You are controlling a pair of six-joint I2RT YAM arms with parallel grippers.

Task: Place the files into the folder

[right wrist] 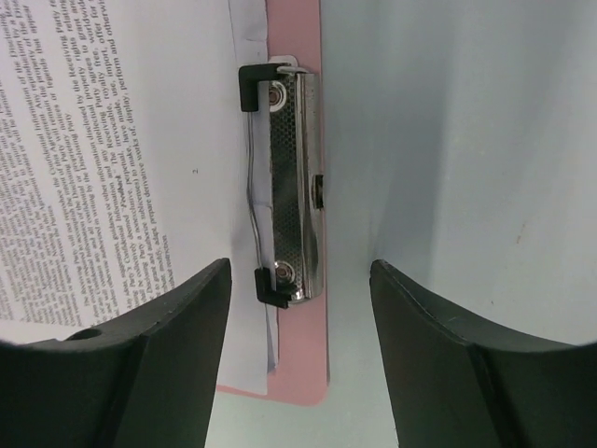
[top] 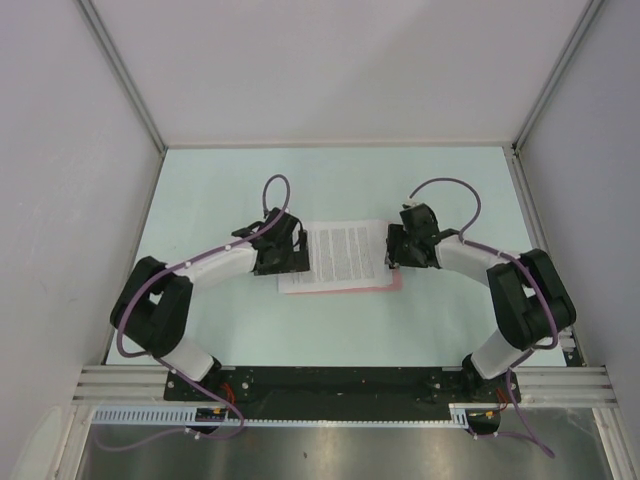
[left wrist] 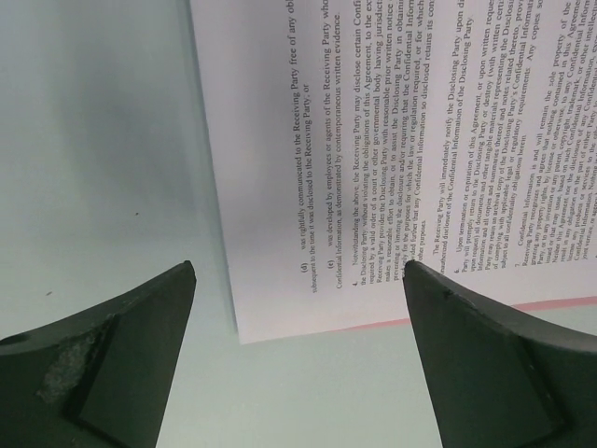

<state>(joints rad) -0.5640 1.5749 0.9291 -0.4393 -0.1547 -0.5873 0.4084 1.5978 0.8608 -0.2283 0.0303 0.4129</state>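
The files (top: 345,255) lie flat in the middle of the desk (top: 330,190), stacked on the folder (top: 394,282), of which only a pink strip shows along the stack's near and right edges. The left tool (top: 296,258) sits at the left edge of the sheets and the right tool (top: 393,250) at their right edge, so the stack lies between the two. In the left wrist view the left tool (left wrist: 298,280) stands wide open with nothing in it: one of its fingers (left wrist: 121,355) is over bare desk, the other is over the printed page, and the edge of the files (left wrist: 373,187) runs across the gap between them, with a sliver of the folder (left wrist: 560,303) showing beyond. In the right wrist view the right tool (right wrist: 298,271) is also open and holds nothing. The metal clip (right wrist: 294,187) on the folder (right wrist: 298,378) lies in line with the gap, and the edge of the files (right wrist: 93,140) reaches the clip's black-tipped ends. Whether either tool touches the paper or the clip cannot be told.
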